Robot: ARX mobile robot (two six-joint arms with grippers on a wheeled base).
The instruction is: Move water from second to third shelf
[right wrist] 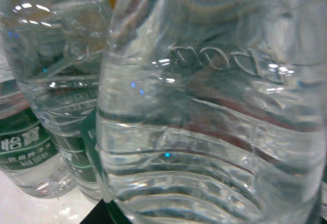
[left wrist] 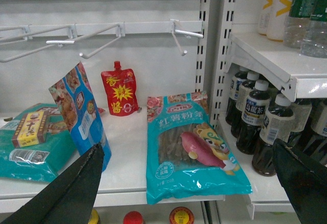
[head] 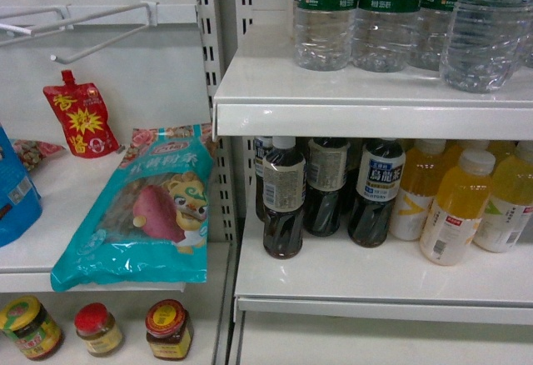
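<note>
Above, on the white metal upper shelf (head: 350,90) in the head view, four clear ribbed plastic water bottles are standing near its front edge; three are showing dark green wrap labels with white Chinese characters, and the rightmost water bottle (head: 487,27) is standing slightly forward toward the shelf's right end. On the lower shelf (head: 375,286), several dark tea bottles with pale labels (head: 285,198) are standing left of four yellow juice bottles (head: 456,207). On the left bay's shelf (head: 33,248), a teal noodle packet with a cartoon sweet potato (head: 141,215) is lying over the front edge, a red spouted pouch with yellow characters (head: 81,117) is leaning at the back, and three small jars (head: 98,328) are sitting below.

The right wrist view is being filled by one clear bottle (right wrist: 214,111) with embossed lettering; the right jaws cannot be judged. The left gripper (left wrist: 189,183) is hanging with its black jaws spread wide, empty, before the left bay.
</note>
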